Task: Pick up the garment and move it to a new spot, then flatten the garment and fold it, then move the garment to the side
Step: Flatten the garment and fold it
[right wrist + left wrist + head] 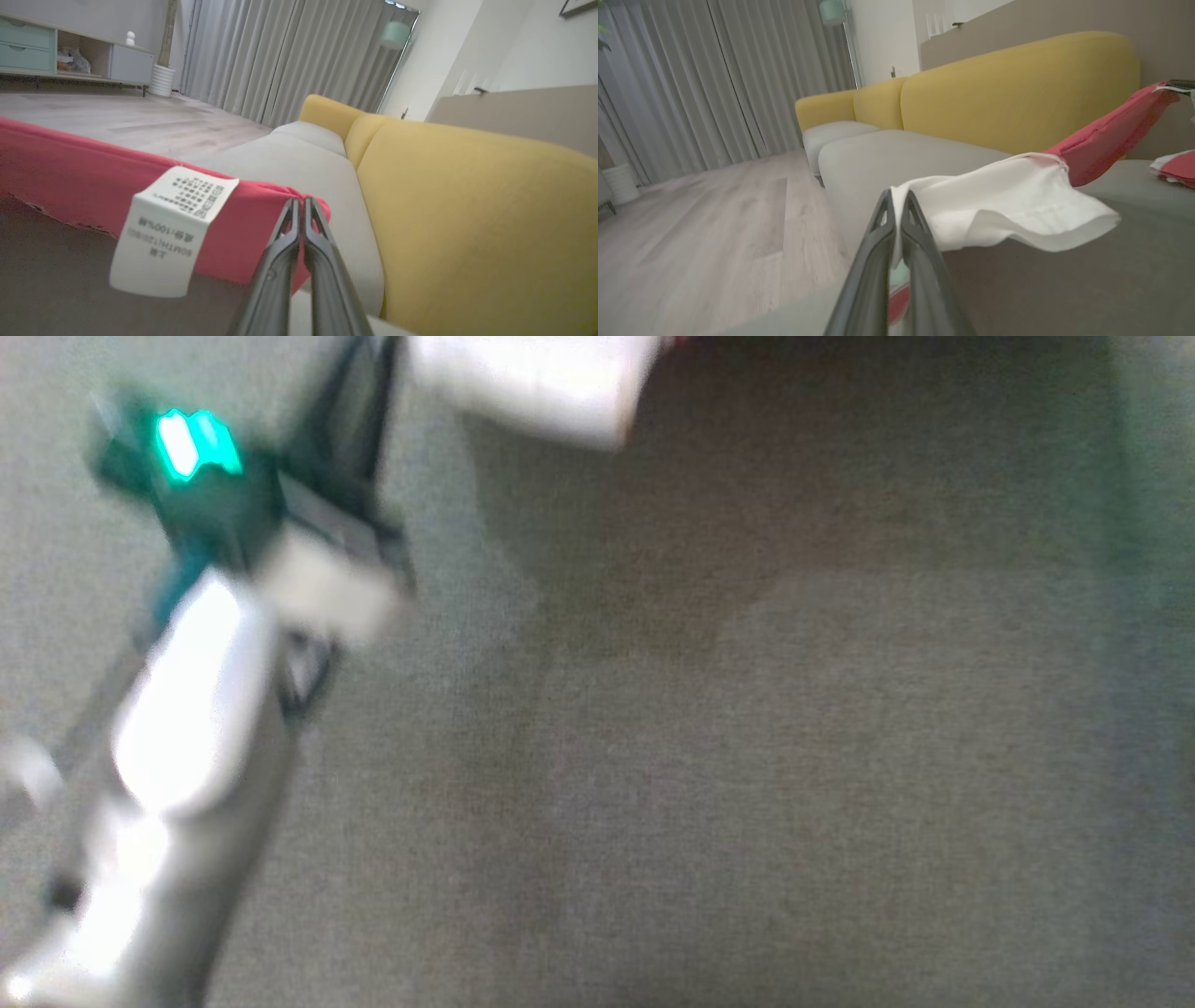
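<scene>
Yellow sofa far back, grey surface near. The garment hangs stretched over it: left gripper fingers pinched on its white end, right gripper on the red end. Picked up, I'd say; flattening, folding and moving aside look undone.

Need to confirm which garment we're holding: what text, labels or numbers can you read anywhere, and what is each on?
"100%": on the white care label attached to the red garment, upside down in the right wrist view.
Other lines on that label: what looks like "60MTH(120/60)" and "上装", also upside down.
The block of small print at its far end: too blurred to read.
No other readable text, brand or sign elsewhere.
</scene>
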Robot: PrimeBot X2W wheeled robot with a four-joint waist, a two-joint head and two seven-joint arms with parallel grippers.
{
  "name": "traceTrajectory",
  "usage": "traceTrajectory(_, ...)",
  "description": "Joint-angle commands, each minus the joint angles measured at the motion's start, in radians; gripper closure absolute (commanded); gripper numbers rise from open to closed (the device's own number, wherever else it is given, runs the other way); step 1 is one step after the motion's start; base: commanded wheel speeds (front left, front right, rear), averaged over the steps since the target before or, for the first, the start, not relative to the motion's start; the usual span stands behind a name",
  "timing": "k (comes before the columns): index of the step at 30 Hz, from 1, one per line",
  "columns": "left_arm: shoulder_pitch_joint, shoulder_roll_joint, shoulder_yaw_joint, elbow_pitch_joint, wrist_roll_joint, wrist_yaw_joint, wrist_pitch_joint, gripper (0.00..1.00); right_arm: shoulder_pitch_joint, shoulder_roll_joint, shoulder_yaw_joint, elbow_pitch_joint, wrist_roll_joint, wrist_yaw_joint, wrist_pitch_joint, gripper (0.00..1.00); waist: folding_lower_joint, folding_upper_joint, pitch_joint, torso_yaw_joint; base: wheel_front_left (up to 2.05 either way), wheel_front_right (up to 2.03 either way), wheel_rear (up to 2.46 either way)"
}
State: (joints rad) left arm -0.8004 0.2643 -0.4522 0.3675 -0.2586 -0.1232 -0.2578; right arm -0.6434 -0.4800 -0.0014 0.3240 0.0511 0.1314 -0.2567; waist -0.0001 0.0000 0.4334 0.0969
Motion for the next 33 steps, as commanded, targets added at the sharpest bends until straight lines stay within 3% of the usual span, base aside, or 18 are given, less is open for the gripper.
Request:
traceTrajectory(1,0.033,0.045,0.029,-0.051,-0.008,0.004,-0.004,1.0,0.063,0.003,-0.011,-0.043,-0.005,-0.001,-0.005,1.0,0.0001,0.0,-0.037,-0.01,0.0,0.0,0.0)
traceTrajectory(3,0.222,0.052,0.015,-0.108,-0.024,0.025,-0.004,1.0,0.227,0.048,-0.06,-0.08,-0.008,-0.001,-0.005,1.0,0.0001,0.0,-0.073,-0.024,0.0,0.0,0.0)
traceTrajectory(9,0.575,0.045,0.016,-0.229,-0.078,0.089,-0.004,1.0,0.521,0.148,-0.141,-0.21,-0.059,-0.001,-0.005,1.0,0.0001,0.0,-0.133,-0.051,0.0,0.0,0.0)
traceTrajectory(15,0.755,0.037,0.005,-0.324,-0.119,0.129,0.015,1.0,0.721,0.216,-0.177,-0.313,-0.122,-0.001,-0.005,1.0,0.0001,0.0,-0.163,-0.06,0.0,0.0,0.0)
traceTrajectory(21,0.702,0.027,-0.002,-0.335,-0.117,0.136,0.056,1.0,0.703,0.258,-0.18,-0.318,-0.146,-0.001,0.006,1.0,0.0001,0.0,-0.14,-0.064,0.0,0.0,0.0)
traceTrajectory(33,0.351,0.005,0.029,-0.247,-0.095,0.104,0.088,1.0,0.441,0.227,-0.16,-0.217,-0.094,-0.001,0.032,1.0,0.0001,0.0,-0.003,-0.076,0.0,0.0,0.0)
